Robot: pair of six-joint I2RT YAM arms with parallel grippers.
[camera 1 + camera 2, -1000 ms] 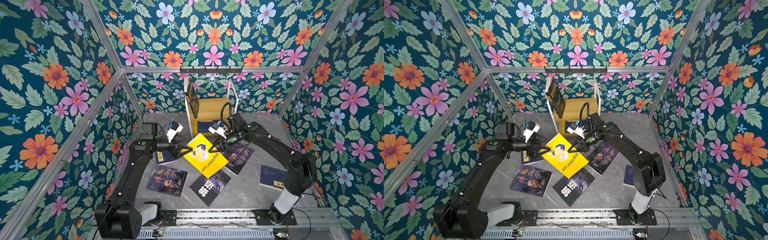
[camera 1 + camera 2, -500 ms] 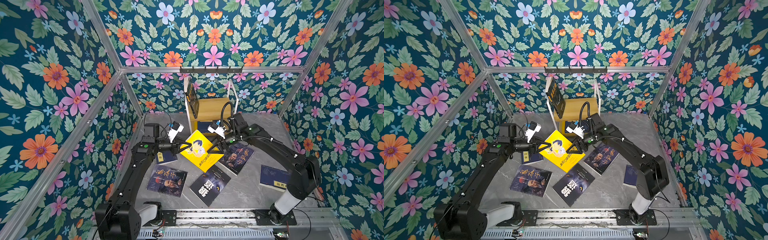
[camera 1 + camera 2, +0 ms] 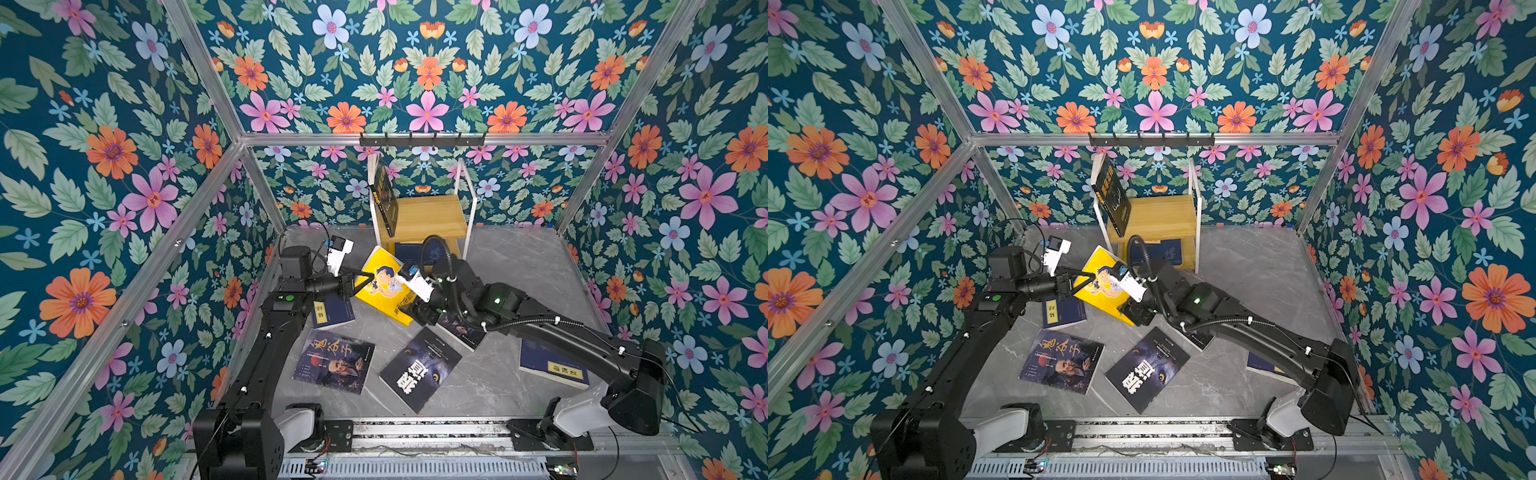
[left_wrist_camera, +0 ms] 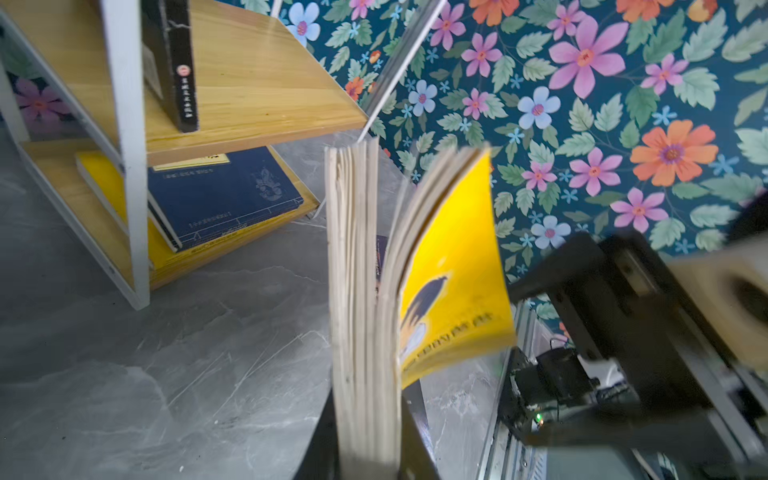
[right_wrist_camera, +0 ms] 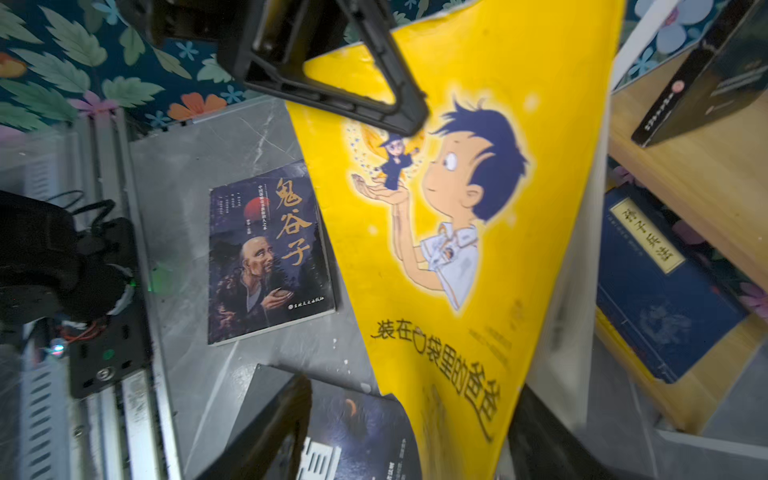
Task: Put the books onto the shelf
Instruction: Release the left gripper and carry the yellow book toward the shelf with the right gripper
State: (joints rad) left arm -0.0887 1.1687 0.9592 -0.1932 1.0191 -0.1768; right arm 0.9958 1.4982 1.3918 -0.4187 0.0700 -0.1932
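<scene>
Holding the yellow book (image 3: 384, 291) clear of the bench (image 3: 519, 266), tilted, just in front of the shelf (image 3: 430, 214). Pinched at one edge by the left gripper (image 3: 362, 281), jaws narrow on the page block, front cover fanning away from the pages. Straddled at the opposite lower corner by the right gripper (image 5: 415, 388), jaws wide and, by the look of it, not clamping. Long axis slanting from the shelf's foot back toward the right arm. Shelf off to the left of the book as seen from the left jaws, so a left-arm delivery, most likely. Top board mostly bare beside a leaning black book (image 3: 384, 199); lower tier carrying books laid flat. Calls for standing the book upright and swinging it over the board's edge. Likely trouble: loose cover catching on the frame.
</scene>
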